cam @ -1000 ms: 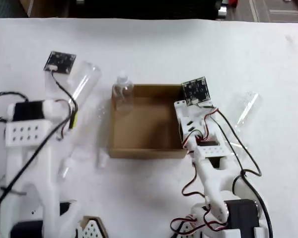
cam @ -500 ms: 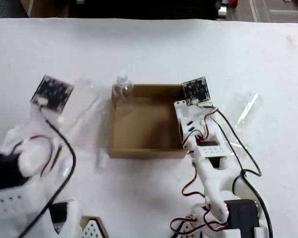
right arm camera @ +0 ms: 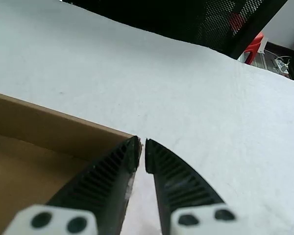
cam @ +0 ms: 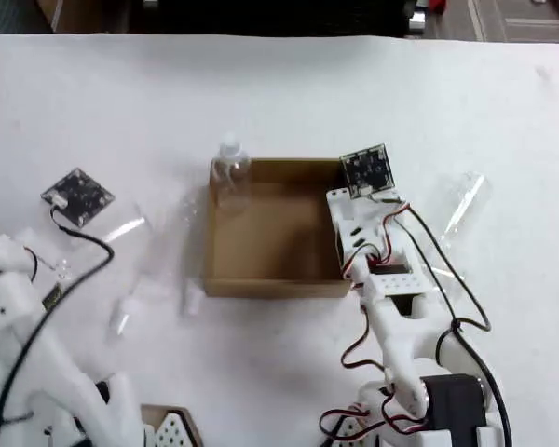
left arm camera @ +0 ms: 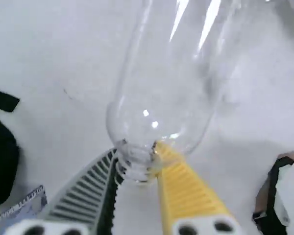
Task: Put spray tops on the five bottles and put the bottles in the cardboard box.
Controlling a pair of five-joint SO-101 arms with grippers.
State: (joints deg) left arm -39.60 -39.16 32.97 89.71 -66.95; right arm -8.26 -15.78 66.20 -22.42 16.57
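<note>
A clear bottle (left arm camera: 171, 83) has its neck clamped between the grey and yellow fingers of my left gripper (left arm camera: 137, 166). From above, that bottle (cam: 126, 228) shows as faint glints left of the cardboard box (cam: 261, 284), in front of the left wrist's camera board (cam: 77, 197). My right gripper (right arm camera: 142, 152) is shut with nothing in it, at the box's far right corner (right arm camera: 130, 137). A second bottle (cam: 230, 177) with a white top stands at the box's far left corner. A third clear bottle (cam: 461, 200) lies on the table to the right.
The right arm (cam: 373, 242) lies along the box's right wall, its cables trailing to the near edge. Two small pale pieces (cam: 194, 300) (cam: 121, 318) lie on the white table left of the box. A dark floor and chair base lie beyond the far edge.
The left arm has pulled back toward the near left, carrying the clear bottle away from the box and lowering it. The right arm has not moved.
</note>
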